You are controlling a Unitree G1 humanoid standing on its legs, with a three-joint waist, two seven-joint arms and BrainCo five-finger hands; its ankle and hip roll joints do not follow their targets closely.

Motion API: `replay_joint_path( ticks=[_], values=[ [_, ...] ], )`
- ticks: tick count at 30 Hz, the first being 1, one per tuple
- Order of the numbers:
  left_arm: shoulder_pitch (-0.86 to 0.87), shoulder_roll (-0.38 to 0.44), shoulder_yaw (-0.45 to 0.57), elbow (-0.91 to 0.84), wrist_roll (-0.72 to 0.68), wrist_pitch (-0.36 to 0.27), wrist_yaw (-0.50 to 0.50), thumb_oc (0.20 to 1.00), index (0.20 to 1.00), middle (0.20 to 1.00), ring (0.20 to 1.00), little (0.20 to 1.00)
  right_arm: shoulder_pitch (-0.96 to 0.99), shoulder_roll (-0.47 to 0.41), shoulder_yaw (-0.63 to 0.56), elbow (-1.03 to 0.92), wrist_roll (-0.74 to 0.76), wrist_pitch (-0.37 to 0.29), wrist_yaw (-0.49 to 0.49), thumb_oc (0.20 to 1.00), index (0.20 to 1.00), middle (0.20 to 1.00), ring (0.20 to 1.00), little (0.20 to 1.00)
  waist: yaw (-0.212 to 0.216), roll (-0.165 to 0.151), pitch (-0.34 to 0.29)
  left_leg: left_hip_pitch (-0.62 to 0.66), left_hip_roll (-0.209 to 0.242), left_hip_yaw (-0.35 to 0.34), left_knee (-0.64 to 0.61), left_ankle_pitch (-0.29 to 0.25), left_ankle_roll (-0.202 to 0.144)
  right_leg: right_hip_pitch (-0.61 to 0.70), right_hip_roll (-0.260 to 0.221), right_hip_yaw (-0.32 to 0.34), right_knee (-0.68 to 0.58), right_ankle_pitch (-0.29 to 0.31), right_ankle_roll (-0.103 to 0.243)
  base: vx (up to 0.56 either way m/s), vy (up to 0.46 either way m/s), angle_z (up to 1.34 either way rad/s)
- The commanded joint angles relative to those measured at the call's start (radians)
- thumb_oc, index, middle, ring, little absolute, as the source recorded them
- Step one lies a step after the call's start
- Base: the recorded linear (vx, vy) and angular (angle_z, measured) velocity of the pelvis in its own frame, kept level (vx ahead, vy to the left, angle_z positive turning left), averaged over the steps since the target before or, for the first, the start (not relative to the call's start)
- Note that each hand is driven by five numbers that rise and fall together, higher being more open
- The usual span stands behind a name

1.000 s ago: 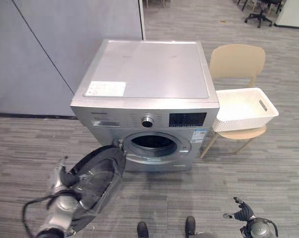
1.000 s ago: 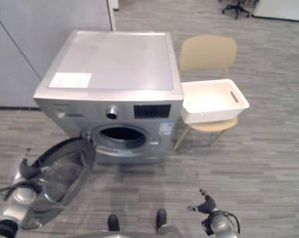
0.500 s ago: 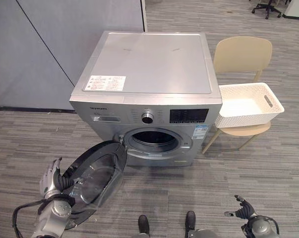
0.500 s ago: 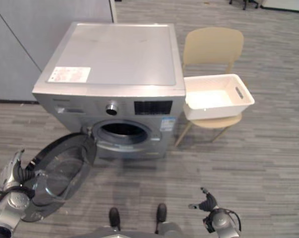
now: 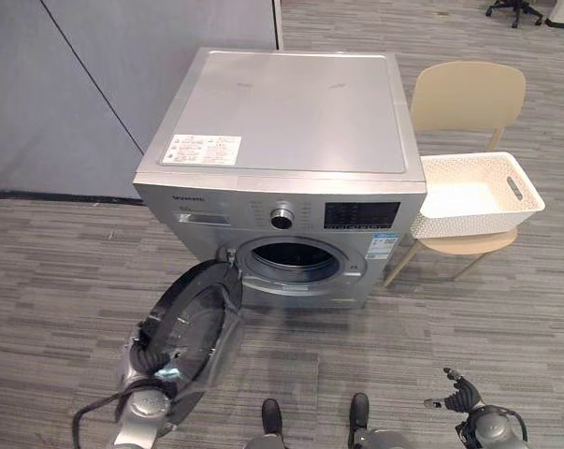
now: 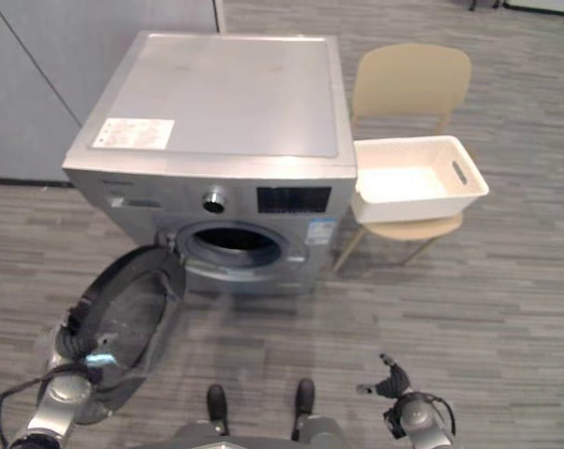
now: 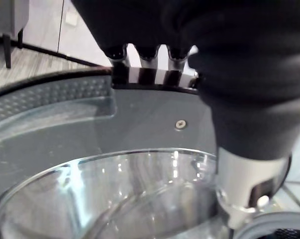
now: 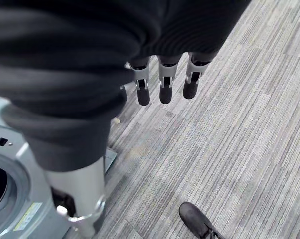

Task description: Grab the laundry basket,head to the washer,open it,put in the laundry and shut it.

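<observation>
The silver washer (image 5: pixel 291 112) stands in front of me with its round glass door (image 5: pixel 193 323) swung open to the left, leaving the dark drum opening (image 5: pixel 291 257) bare. My left hand (image 5: pixel 143 363) is low in front of the door's inner face, its straight fingers (image 7: pixel 145 74) laid against the dark door rim (image 7: pixel 50 94). The white laundry basket (image 5: pixel 469 161) rests on a beige chair (image 5: pixel 469 94) to the right of the washer, and its inside looks bare. My right hand (image 5: pixel 461 393) hangs low at the right, fingers (image 8: pixel 162 82) relaxed over the carpet, holding nothing.
A grey partition wall (image 5: pixel 104 84) runs behind and left of the washer. Grey striped carpet (image 5: pixel 506 318) spreads in front of and right of the washer. A black office chair (image 5: pixel 517 9) stands far back right.
My left hand has moved from beside the door's outer edge to over the door's inner face, at its rim. The whole view has shifted a little. The right hand has stayed put.
</observation>
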Motion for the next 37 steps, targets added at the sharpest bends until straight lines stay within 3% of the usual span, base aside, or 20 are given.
replay_joint_path(
  ticks=[1,7,9,13,16,17,21,24,31,34,37],
  values=[
    [0.001,-0.101,-0.166,-0.011,-0.035,-0.037,-0.171,1.000,1.000,1.000,1.000,1.000,-0.047,0.007,0.028,-0.014,-0.041,-0.016,-0.029,1.000,1.000,1.000,1.000,1.000,-0.033,-0.066,0.004,-0.046,0.031,-0.014,-0.006,0.053,-0.050,0.026,0.026,0.063,0.011,-0.097,0.028,-0.06,-0.069,0.02],
    [-0.062,-0.129,-0.262,-0.081,-0.039,-0.046,-0.185,1.000,1.000,1.000,1.000,1.000,-0.029,0.020,0.040,-0.032,-0.035,-0.024,-0.051,1.000,1.000,1.000,1.000,1.000,-0.057,-0.063,0.012,-0.044,0.058,0.013,-0.005,0.075,-0.067,0.032,0.046,0.079,-0.001,-0.105,0.021,-0.06,-0.091,-0.05],
    [-0.177,-0.110,-0.298,-0.076,0.030,-0.046,-0.135,1.000,1.000,1.000,1.000,1.000,0.000,0.011,0.042,-0.040,-0.044,-0.025,-0.055,1.000,1.000,1.000,1.000,1.000,-0.097,-0.057,0.010,-0.036,0.084,0.059,-0.006,0.081,-0.082,0.028,0.053,0.097,-0.001,-0.104,0.021,-0.05,-0.075,-0.41],
    [-0.260,-0.089,-0.305,-0.044,0.070,-0.040,-0.103,1.000,1.000,1.000,1.000,1.000,0.004,0.000,0.041,-0.033,-0.048,-0.023,-0.060,1.000,1.000,1.000,1.000,1.000,-0.118,-0.049,0.008,-0.043,0.097,0.080,-0.006,0.088,-0.087,0.012,0.055,0.105,-0.001,-0.096,0.022,-0.04,-0.018,-0.39],
    [-0.375,-0.036,-0.298,0.059,0.114,-0.026,-0.059,1.000,1.000,1.000,1.000,1.000,-0.006,-0.021,0.041,-0.007,-0.050,-0.022,-0.064,1.000,1.000,1.000,1.000,1.000,-0.144,-0.035,0.006,-0.053,0.110,0.105,-0.006,0.086,-0.090,-0.013,0.055,0.119,-0.001,-0.086,0.030,-0.04,0.008,-0.31],
    [-0.458,0.023,-0.296,0.178,0.150,-0.013,-0.039,1.000,1.000,1.000,1.000,1.000,-0.020,-0.037,0.046,0.005,-0.044,-0.028,-0.064,1.000,1.000,1.000,1.000,1.000,-0.163,-0.026,-0.004,-0.068,0.120,0.126,-0.006,0.083,-0.095,-0.046,0.058,0.131,-0.001,-0.072,0.040,-0.03,0.009,-0.55],
    [-0.474,0.064,-0.282,0.260,0.161,-0.011,-0.039,1.000,1.000,1.000,1.000,1.000,-0.025,-0.051,0.050,0.000,-0.043,-0.035,-0.056,1.000,1.000,1.000,1.000,1.000,-0.169,-0.020,-0.018,-0.077,0.127,0.140,-0.006,0.082,-0.097,-0.065,0.059,0.131,-0.001,-0.065,0.048,0.00,0.003,-0.34],
    [-0.423,0.070,-0.250,0.243,0.134,-0.020,-0.049,1.000,1.000,1.000,1.000,1.000,-0.023,-0.052,0.043,0.005,-0.040,-0.034,-0.054,1.000,1.000,1.000,1.000,1.000,-0.163,-0.015,-0.028,-0.071,0.125,0.138,-0.006,0.082,-0.097,-0.058,0.056,0.124,-0.001,-0.068,0.049,0.06,0.047,-0.10],
    [-0.047,-0.054,-0.090,0.042,-0.131,-0.057,-0.142,1.000,1.000,1.000,1.000,1.000,-0.038,-0.020,-0.041,0.042,-0.022,0.001,-0.064,1.000,1.000,1.000,1.000,1.000,-0.093,-0.013,-0.031,-0.003,0.074,0.095,-0.006,0.072,-0.082,0.051,0.031,0.085,-0.001,-0.093,0.037,0.07,0.070,0.26],
    [0.023,-0.078,-0.065,0.063,-0.144,-0.046,-0.176,1.000,1.000,1.000,1.000,1.000,-0.042,-0.007,-0.071,0.035,-0.005,0.002,-0.058,1.000,1.000,1.000,1.000,1.000,-0.075,-0.015,-0.037,0.020,0.052,0.072,-0.006,0.054,-0.072,0.080,0.019,0.072,-0.001,-0.094,0.039,0.04,0.068,0.58],
    [0.045,-0.098,-0.055,0.213,-0.110,-0.027,-0.176,1.000,1.000,1.000,1.000,1.000,-0.064,0.012,-0.071,0.046,0.003,0.007,-0.054,1.000,1.000,1.000,1.000,1.000,-0.057,-0.019,-0.052,0.051,0.023,0.050,-0.006,0.025,-0.056,0.109,0.000,0.060,0.005,-0.097,0.043,0.05,0.104,0.10]
  ],
)
